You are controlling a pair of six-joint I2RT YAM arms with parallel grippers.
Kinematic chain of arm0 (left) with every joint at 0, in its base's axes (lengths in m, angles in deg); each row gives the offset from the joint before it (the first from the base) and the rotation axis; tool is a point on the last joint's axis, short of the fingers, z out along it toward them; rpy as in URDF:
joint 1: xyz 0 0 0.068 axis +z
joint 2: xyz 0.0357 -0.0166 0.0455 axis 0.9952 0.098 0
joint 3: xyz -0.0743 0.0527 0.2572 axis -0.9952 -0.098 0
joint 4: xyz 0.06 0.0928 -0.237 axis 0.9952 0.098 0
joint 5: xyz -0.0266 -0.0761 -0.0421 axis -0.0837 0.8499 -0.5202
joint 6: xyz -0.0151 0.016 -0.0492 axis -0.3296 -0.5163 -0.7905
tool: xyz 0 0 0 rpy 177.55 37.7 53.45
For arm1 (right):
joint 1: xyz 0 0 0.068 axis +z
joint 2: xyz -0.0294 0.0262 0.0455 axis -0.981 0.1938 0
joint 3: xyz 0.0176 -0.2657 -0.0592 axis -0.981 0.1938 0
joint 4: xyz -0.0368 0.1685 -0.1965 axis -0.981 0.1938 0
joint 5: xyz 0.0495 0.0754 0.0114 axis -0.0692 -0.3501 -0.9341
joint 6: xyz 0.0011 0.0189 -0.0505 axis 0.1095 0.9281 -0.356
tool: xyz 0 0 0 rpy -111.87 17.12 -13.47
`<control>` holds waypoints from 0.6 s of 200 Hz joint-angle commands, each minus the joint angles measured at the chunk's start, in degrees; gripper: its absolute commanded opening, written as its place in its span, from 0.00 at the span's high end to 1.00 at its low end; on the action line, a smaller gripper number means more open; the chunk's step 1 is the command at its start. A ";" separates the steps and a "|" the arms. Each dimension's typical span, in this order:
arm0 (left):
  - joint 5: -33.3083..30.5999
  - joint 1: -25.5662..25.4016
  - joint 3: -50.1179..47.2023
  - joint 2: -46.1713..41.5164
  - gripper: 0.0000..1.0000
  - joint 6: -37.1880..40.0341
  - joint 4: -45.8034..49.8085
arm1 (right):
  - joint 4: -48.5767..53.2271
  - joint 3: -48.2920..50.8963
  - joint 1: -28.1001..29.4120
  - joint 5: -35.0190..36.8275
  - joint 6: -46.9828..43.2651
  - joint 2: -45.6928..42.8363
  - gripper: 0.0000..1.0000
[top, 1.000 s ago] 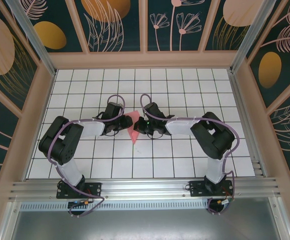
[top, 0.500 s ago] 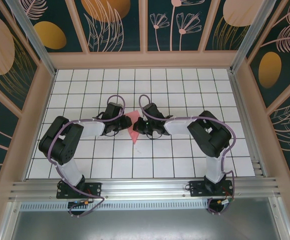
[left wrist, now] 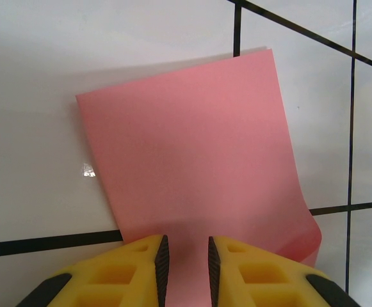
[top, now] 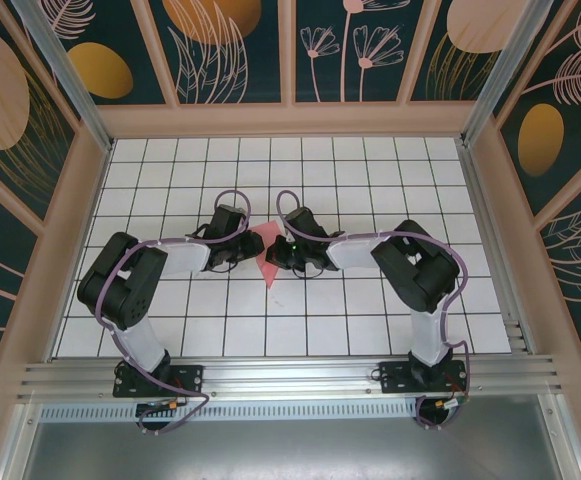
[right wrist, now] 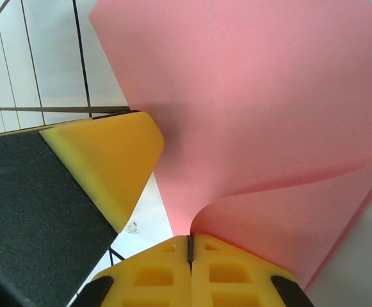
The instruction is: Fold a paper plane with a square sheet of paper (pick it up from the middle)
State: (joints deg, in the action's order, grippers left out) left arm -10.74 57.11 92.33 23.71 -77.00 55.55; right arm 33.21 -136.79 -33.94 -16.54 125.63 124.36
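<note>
top external: one sheet [top: 267, 268], two hands; right hand [right wrist: 189, 246] pinches it, left hand [left wrist: 186, 256] narrowly parted.

White grid-tiled table [top: 370, 310], floral dark-teal wall panels [top: 240, 50], aluminium rail [top: 290, 375].

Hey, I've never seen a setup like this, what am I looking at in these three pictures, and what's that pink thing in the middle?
These are two black robot arms bolted at the near edge of a white tiled table. The wide picture is from a camera overhead: the left arm and right arm reach inward and meet over a pink paper sheet. The other two pictures come from a camera on each wrist, looking past that arm's yellow gripper. The right gripper is shut, pinching a curled edge of the paper. The left gripper has a narrow gap between its jaws at the paper's edge; whether it grips is hard to tell.
</note>
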 commanded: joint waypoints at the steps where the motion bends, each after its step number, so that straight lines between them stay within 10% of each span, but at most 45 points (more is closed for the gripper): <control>1: -0.52 0.37 -0.10 0.39 0.73 1.11 2.66 | -1.41 -1.88 -0.15 -0.40 -1.51 1.14 0.98; 120: -0.43 0.37 -0.14 0.25 0.73 1.19 2.75 | -1.38 -2.54 -0.24 -0.67 -2.00 2.16 0.97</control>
State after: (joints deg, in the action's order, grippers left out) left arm -10.74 57.13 92.33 23.71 -77.00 55.55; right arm 32.84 -137.75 -33.94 -16.93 124.58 125.39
